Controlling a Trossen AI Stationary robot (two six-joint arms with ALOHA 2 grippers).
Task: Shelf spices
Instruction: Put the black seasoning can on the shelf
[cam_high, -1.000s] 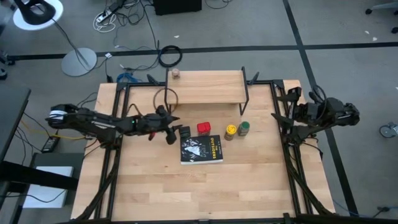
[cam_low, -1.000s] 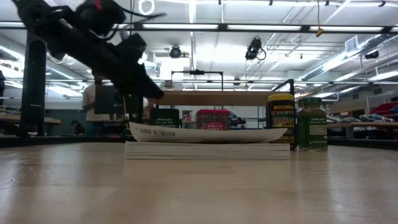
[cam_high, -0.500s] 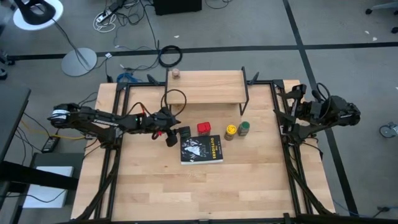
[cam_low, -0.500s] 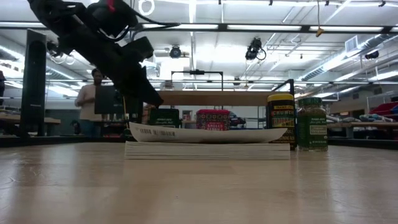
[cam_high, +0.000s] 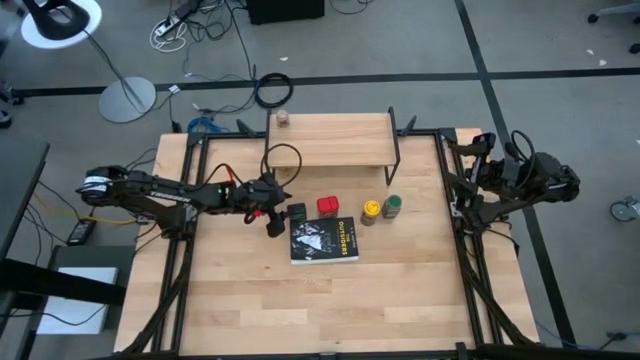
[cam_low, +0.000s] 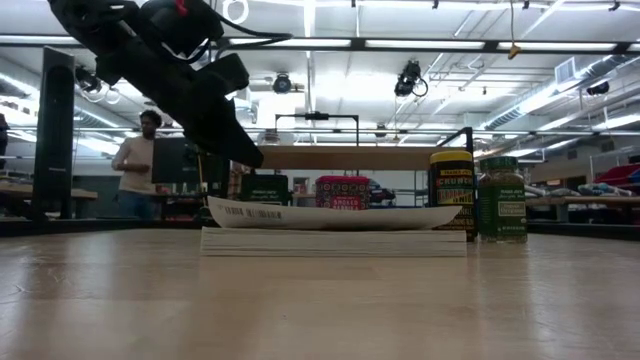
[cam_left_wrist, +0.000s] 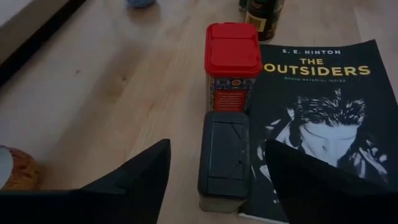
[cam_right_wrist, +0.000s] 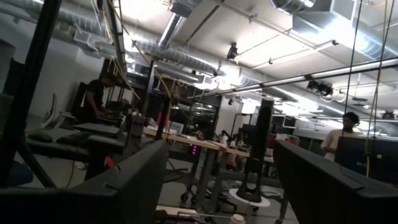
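From above we see the left gripper (cam_high: 277, 219) just beside the dark green-black tin (cam_high: 297, 212), with the red tin (cam_high: 327, 206) next along and the shelf (cam_high: 330, 140) behind, a pale little jar (cam_high: 283, 118) at its corner. The right gripper (cam_high: 470, 160) waits at the table's edge. Down low, the black book (cam_low: 330, 228) fronts the tins. Through the left wrist, we've got fingers (cam_left_wrist: 134, 174) spread wide, released, either side of the dark tin (cam_left_wrist: 224, 155). The right wrist shows its fingers (cam_right_wrist: 134, 180) parted too.

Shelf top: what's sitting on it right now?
Only the pale little jar stands on the shelf, at its far left corner. The plank hides the tabletop beneath it, so nothing under it can be checked from above.
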